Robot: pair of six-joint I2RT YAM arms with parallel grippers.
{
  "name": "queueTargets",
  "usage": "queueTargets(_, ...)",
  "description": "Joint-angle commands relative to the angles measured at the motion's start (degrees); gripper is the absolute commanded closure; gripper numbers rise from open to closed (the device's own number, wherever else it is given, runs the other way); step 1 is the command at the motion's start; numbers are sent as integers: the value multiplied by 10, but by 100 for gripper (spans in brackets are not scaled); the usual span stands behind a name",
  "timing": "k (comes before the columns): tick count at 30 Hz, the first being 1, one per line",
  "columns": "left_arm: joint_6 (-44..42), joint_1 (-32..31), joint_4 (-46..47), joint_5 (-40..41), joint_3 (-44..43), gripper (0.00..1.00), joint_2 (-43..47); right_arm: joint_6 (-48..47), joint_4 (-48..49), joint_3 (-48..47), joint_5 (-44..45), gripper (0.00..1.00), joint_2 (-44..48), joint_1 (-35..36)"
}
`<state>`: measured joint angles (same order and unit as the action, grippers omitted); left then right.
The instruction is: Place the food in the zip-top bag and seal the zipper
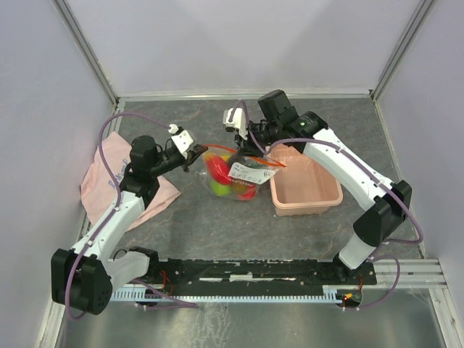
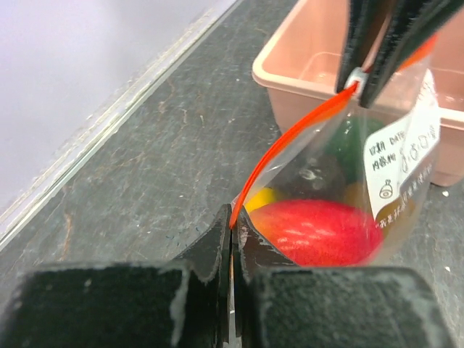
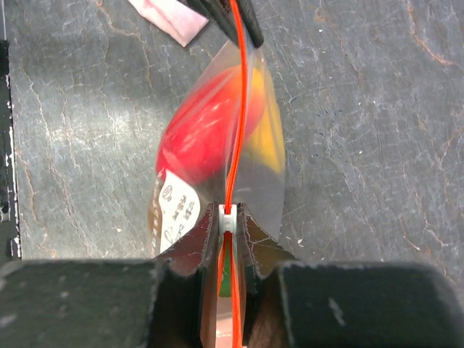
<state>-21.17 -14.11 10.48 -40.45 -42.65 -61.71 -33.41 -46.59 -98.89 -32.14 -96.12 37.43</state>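
**Item 1. White label** on the clear side of the zip-top bag, below the zipper.
- Print: black, in a few short lines. The characters are too small and blurred to read with certainty.
- Signs: small round line pictograms under the print, on the same label. Their meaning cannot be made out.
- Right wrist view: the same label shows only round outline symbols, none legible.
- Top view: the label is a white patch with dark specks.

No legible wording, brand or number.

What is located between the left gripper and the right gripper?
The zipper of the zip-top bag, with the food inside, runs from the left gripper to the right gripper. Both wrist views show it.
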Motion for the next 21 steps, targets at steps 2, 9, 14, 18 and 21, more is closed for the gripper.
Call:
queueTargets(2, 57, 13, 40, 133, 5, 97, 12, 75, 39, 32, 39, 99, 62, 1)
queueTargets(9, 87, 14, 69, 233, 7, 97, -2, 110, 55, 61, 95, 99, 86, 12)
queueTargets(14, 105, 21, 96, 269, -2, 97, -27, 109, 46, 63, 142, 99, 95, 15)
queueTargets(18, 121, 23, 121, 287, -9, 97, -49, 98, 39, 65, 180, 99, 103, 16)
queueTargets(21, 133, 25, 140, 297, -18, 97, -68, 85, 37, 68, 217, 99, 107, 16)
